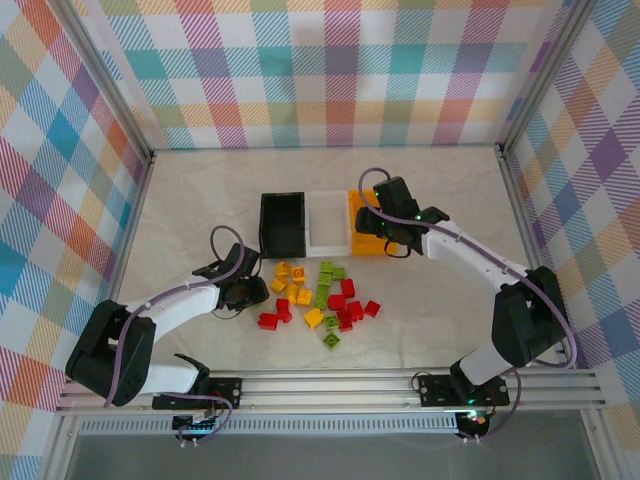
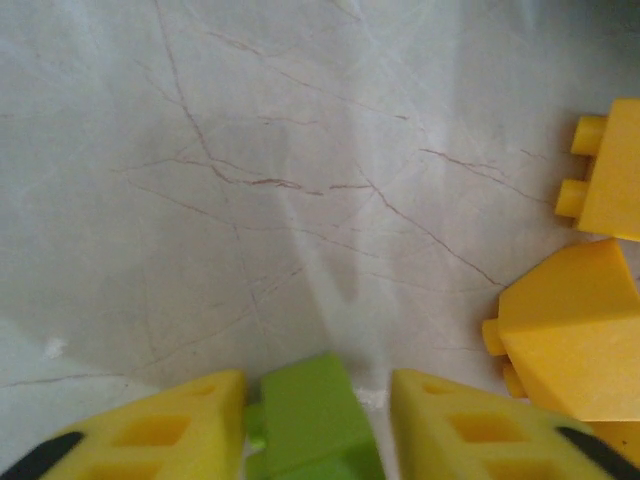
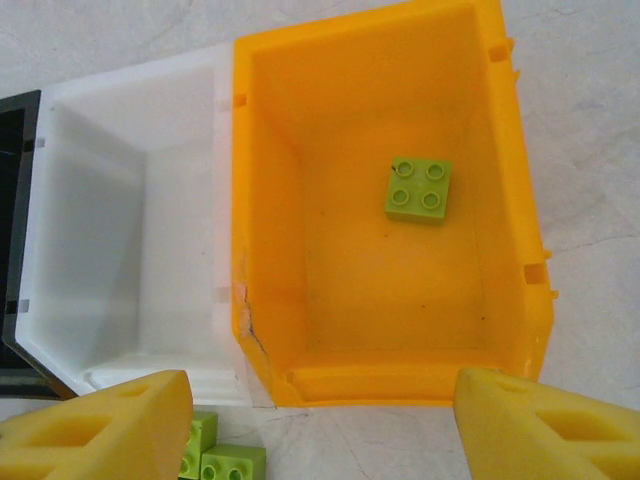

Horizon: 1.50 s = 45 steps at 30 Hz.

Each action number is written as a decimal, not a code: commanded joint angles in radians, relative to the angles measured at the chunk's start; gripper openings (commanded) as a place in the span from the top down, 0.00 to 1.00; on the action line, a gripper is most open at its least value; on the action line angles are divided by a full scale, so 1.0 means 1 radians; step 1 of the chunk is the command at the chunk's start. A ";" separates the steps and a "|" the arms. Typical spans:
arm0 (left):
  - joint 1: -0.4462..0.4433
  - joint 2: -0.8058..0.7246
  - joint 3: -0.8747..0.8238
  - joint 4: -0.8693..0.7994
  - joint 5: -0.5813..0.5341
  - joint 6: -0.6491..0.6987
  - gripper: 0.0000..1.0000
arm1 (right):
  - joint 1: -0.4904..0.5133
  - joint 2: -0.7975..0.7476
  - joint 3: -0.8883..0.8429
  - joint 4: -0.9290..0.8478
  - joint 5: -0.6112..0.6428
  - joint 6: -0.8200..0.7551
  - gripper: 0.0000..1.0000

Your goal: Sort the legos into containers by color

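Left gripper (image 2: pixel 318 425) jaws closed on a lime green brick (image 2: pixel 312 420) low over the tabletop (image 2: pixel 300 180), right gripper (image 3: pixel 320 420) jaws wide above the orange-yellow bin (image 3: pixel 265 200), one green brick (image 3: pixel 419 188) inside, loose bricks (image 1: pixel 320 295) mid-tabletop

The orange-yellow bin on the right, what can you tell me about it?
The orange-yellow rectangular plastic bin is open-topped and stands upright on the pale marbled table, at the right end of a row, pressed against the white plastic bin. Its walls look smooth and slightly glossy, with a small crack at the near left corner. One lime green studded lego brick lies studs-up on its floor. The right gripper hovers open above its near edge.
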 commanded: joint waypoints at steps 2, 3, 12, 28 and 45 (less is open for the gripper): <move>-0.006 -0.027 0.002 0.003 -0.006 -0.004 0.69 | 0.000 -0.028 -0.019 0.022 0.017 0.016 0.30; -0.006 -0.034 0.003 -0.003 -0.008 -0.002 0.73 | 0.000 -0.030 -0.020 0.022 0.019 0.018 0.30; -0.084 -0.103 0.151 -0.105 0.004 0.009 0.83 | 0.000 -0.096 -0.088 0.014 0.065 0.059 0.31; -0.292 0.681 1.197 -0.212 0.009 0.161 0.83 | 0.000 -0.329 -0.388 -0.029 0.081 0.149 0.31; -0.300 0.847 1.500 -0.285 0.047 0.159 0.27 | 0.009 -0.316 -0.424 -0.005 -0.091 0.132 0.26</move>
